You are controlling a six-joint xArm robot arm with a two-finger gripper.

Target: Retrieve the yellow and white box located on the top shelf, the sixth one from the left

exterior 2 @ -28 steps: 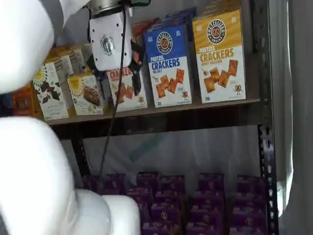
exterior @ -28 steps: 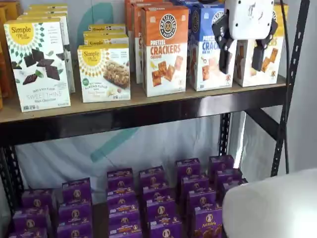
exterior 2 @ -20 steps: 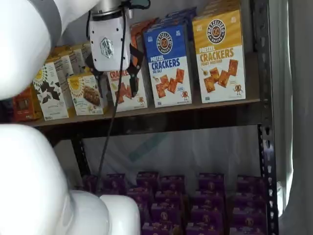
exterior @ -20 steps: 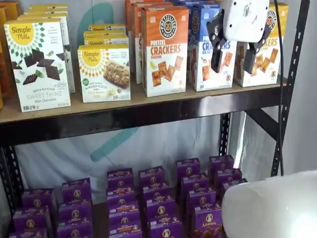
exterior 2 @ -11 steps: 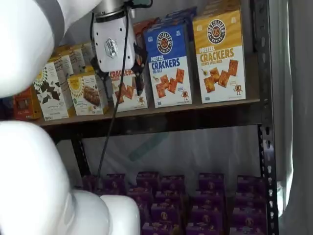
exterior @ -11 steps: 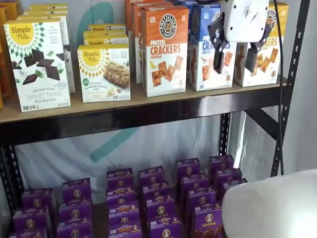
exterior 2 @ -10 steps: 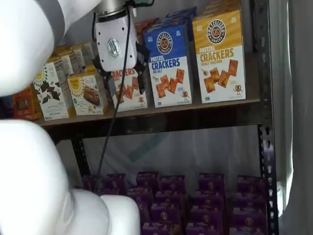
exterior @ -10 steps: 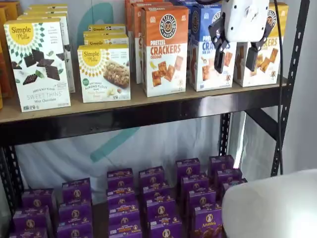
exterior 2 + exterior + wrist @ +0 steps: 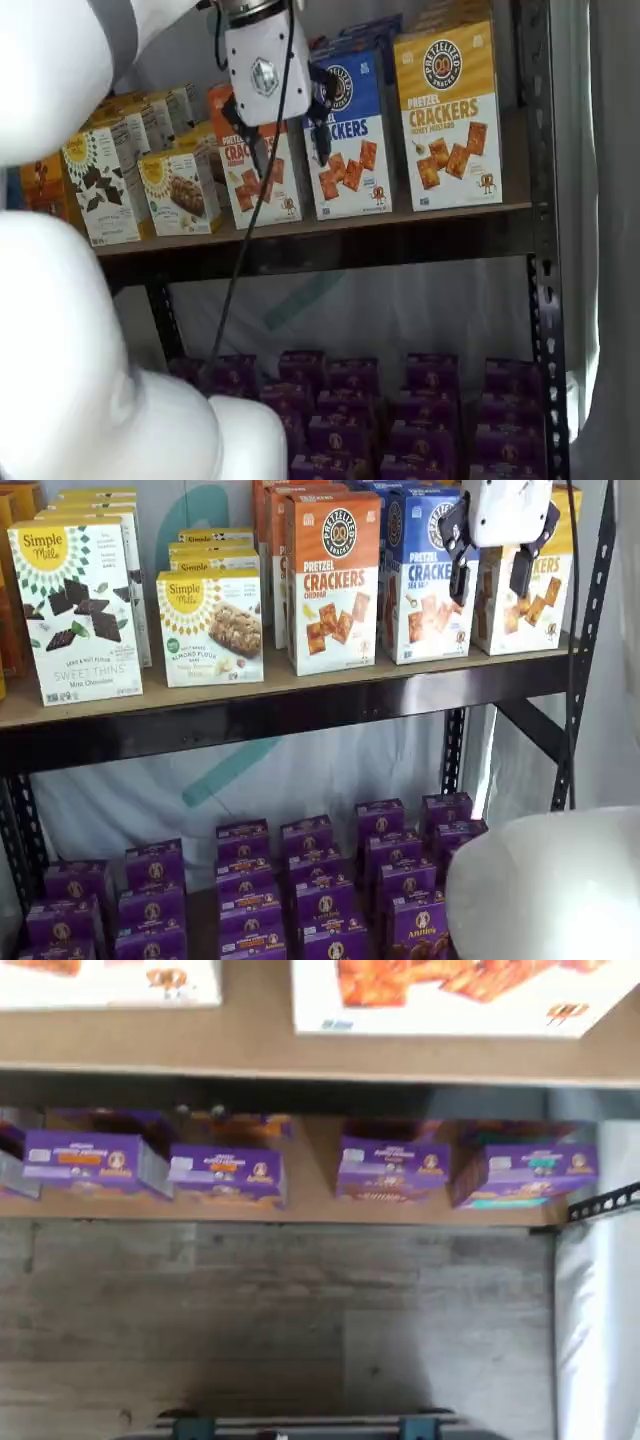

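Note:
The yellow and white box (image 9: 540, 600) stands at the right end of the top shelf (image 9: 300, 708), partly behind my gripper (image 9: 491, 578). It shows whole in a shelf view (image 9: 450, 115). The gripper's white body hangs in front of the boxes, and a plain gap shows between its two black fingers, with nothing in them. In a shelf view the gripper (image 9: 287, 145) sits in front of the orange-topped and blue-topped boxes, left of the yellow one. The wrist view shows the white lower parts of two cracker boxes on the shelf board (image 9: 250, 1055).
An orange-topped Pretzel Crackers box (image 9: 333, 580) and a blue-topped one (image 9: 420, 580) stand left of the target. Simple Mills boxes (image 9: 80, 610) are further left. Purple boxes (image 9: 320, 890) fill the lower shelf. A black upright (image 9: 585, 650) stands at the right. The white arm (image 9: 60, 350) fills the foreground.
The gripper has moved up a little and to the right along the top shelf's boxes, still open and empty. The boxes have not moved.

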